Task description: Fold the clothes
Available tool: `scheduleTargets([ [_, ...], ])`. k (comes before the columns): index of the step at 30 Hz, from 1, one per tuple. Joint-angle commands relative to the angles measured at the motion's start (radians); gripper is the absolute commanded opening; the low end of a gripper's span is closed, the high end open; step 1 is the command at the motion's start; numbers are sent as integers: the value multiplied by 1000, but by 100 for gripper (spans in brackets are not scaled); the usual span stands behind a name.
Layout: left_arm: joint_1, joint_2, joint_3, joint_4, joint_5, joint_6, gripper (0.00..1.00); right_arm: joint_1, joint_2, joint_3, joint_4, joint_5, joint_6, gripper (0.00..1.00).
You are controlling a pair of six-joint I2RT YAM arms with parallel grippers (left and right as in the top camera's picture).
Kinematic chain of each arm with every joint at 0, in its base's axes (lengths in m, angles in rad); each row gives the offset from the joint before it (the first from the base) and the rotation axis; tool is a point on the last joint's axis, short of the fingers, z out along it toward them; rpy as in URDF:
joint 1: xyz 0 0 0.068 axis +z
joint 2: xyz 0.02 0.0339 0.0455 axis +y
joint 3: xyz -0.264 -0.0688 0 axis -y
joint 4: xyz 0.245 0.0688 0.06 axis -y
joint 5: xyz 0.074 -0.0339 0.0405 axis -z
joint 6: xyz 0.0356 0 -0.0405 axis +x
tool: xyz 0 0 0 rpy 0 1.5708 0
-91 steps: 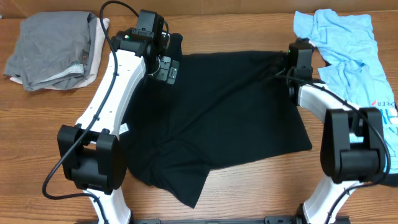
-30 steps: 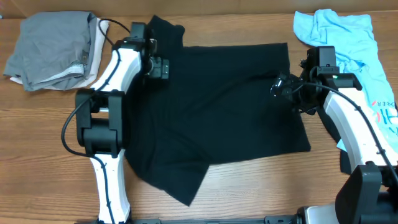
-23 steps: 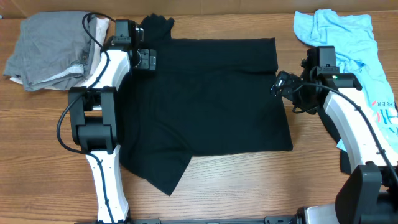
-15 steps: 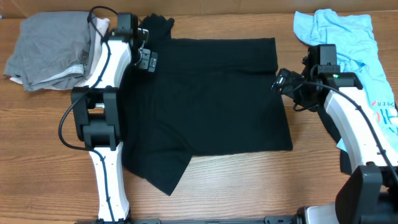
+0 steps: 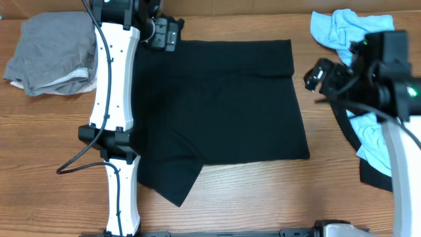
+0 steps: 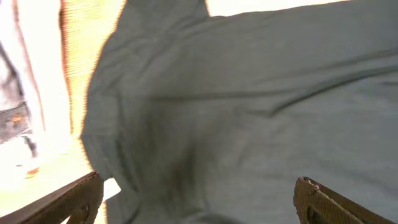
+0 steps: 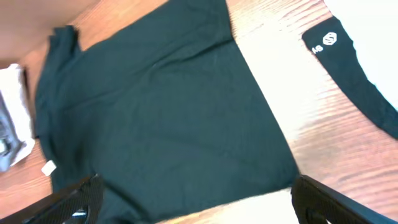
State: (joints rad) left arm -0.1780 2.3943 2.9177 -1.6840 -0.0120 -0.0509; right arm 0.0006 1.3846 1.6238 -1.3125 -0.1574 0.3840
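Across the middle of the table [image 5: 263,197] you have the black T-shirt [image 5: 223,105] lying flat, its near-left flap hard to read, black on black. Your left gripper [image 5: 164,33] hangs at its far-left corner and your right gripper [image 5: 322,76] is just off its right edge. Both have fingers spread, with only the tips in the wrist views. The right arm [image 5: 395,99] half hides the light blue garment [image 5: 342,26] at the far-right corner.

Left arm [image 5: 113,72], right arm [image 5: 402,171]: white links being joined by black joint blocks; black cable [image 5: 60,171] being trailed. Left gripper [image 6: 196,205], right gripper [image 7: 199,199]: dark scuffed fingertips [image 6: 74,199] being shown.
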Motion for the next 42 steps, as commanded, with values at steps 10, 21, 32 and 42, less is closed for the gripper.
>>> scheduleTargets([
  [10, -162, -410, -507, -6, -64, -148, 100, 2, -312, 17, -220, 140, 187, 100],
  [21, -242, -755, -1128, 102, -96, -411, 100, 2, -368, -258, -204, 150, 224, 100],
  [32, -255, -1186, -1865, 441, 6, -604, 97, 2, -333, -579, 50, 92, 230, 100],
  [42, -256, -1170, -2188, 617, 133, -599, 92, 2, -229, -589, 90, 85, 222, 100],
])
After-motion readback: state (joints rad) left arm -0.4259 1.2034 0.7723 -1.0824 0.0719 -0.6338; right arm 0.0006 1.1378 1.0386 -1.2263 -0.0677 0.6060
